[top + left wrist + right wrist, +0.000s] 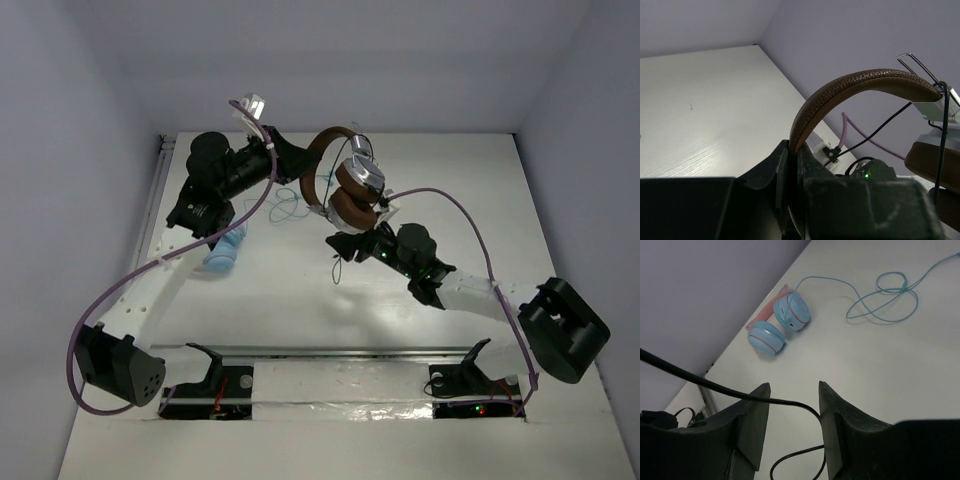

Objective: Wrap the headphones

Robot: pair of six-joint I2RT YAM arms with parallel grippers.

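While clamping the headphones' headband in the left gripper, straddled the black cable with parted right gripper.

Left arm: stretched far forward.
Left gripper: clamped on headphones headband.
Right arm: angled inward.
Right gripper: jaws apart.

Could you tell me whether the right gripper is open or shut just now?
Open. The right gripper shows its fingers well apart in the wrist view, and the black cable crosses the gap unpinched.
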